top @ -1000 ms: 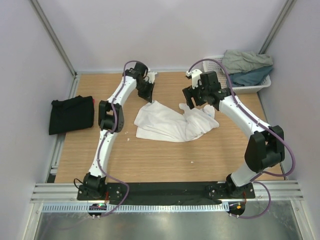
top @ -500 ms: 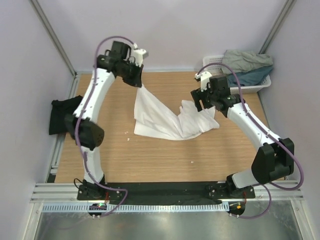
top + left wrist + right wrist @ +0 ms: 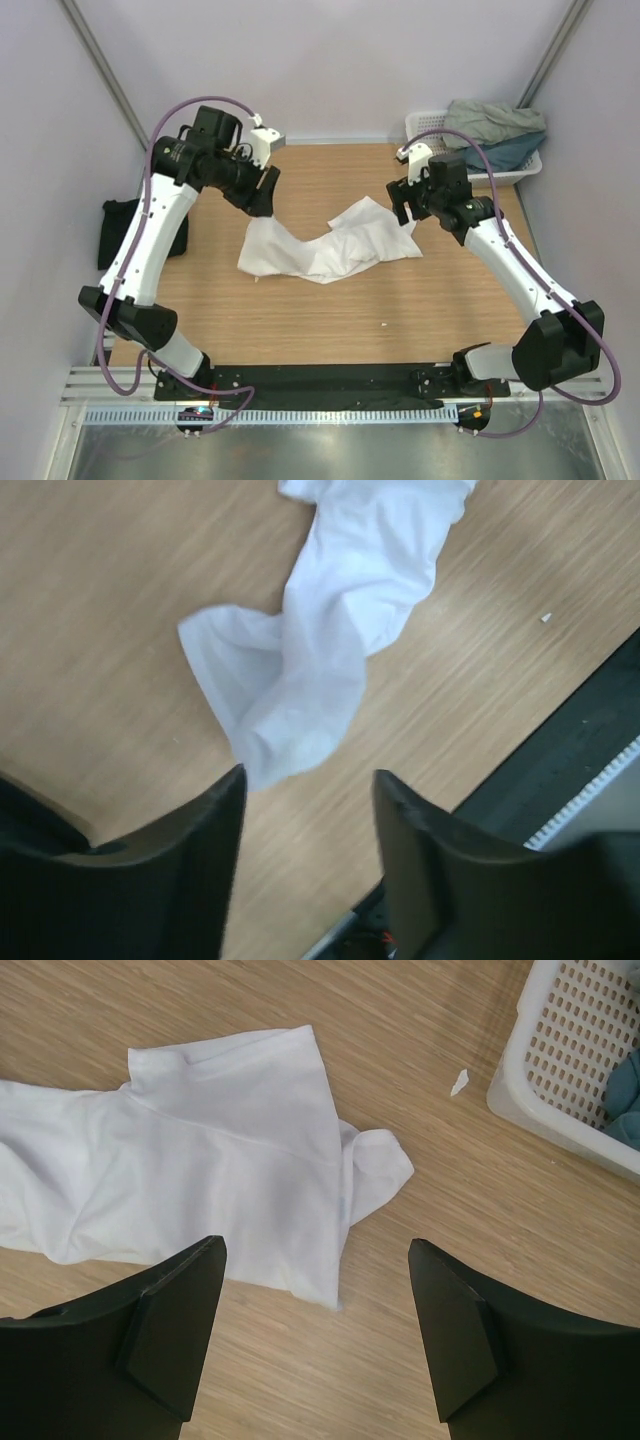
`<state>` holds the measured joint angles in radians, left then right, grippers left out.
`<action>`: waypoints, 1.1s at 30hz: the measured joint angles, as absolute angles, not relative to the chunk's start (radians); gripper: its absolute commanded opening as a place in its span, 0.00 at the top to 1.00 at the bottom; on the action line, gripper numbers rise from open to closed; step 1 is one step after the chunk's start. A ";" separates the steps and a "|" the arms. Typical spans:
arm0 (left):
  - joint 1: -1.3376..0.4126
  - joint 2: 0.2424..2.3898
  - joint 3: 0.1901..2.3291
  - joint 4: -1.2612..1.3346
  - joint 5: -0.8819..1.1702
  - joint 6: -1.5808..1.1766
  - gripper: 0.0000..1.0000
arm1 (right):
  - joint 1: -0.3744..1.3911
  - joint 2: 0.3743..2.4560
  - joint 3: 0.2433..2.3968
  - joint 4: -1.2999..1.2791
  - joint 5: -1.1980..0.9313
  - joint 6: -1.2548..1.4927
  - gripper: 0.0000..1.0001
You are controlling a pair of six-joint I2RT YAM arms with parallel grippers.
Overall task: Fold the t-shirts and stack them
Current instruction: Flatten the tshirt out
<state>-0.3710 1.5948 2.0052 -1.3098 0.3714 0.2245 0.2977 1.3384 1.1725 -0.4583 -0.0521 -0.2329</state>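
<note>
While the white t-shirt (image 3: 325,245) lies crumpled on the worktop (image 3: 330,310), the left end effector (image 3: 308,780) hangs released over one end; the right end effector (image 3: 315,1260), also released, over the other. The black t-shirt (image 3: 115,235) lies far left.

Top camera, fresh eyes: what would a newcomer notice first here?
The white shirt lies crumpled in the middle of the table, with the left hand and right hand both open over its ends, holding nothing. A black shirt sits at the left edge, partly behind the left arm. A white basket in the far right corner holds a grey-green shirt and a teal shirt.
</note>
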 measured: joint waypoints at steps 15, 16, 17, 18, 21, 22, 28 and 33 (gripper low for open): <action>-0.345 1.745 1.940 -1.299 0.209 0.121 0.23 | 0.297 1.885 1.583 -0.468 -0.088 -0.240 0.23; -0.338 1.776 1.940 -1.289 0.210 0.110 0.24 | 0.297 1.944 1.637 -0.464 -0.088 -0.241 0.23; -0.330 1.802 1.940 -1.281 0.210 0.102 0.24 | 0.297 2.000 1.686 -0.467 -0.086 -0.242 0.24; -0.323 1.826 1.940 -1.274 0.210 0.094 0.24 | 0.297 2.039 1.718 -0.464 -0.084 -0.243 0.23; -0.306 1.865 1.940 -1.261 0.212 0.078 0.24 | 0.297 2.155 1.807 -0.473 -0.075 -0.253 0.24; -0.302 1.866 1.941 -1.259 0.212 0.074 0.24 | 0.297 2.178 1.821 -0.476 -0.072 -0.257 0.24; -0.298 1.866 1.995 -1.245 0.213 0.058 0.24 | 0.295 2.275 1.910 -0.534 -0.074 -0.260 0.28; -0.298 1.868 2.012 -1.234 0.209 0.058 0.24 | 0.294 2.297 1.921 -0.564 -0.089 -0.260 0.32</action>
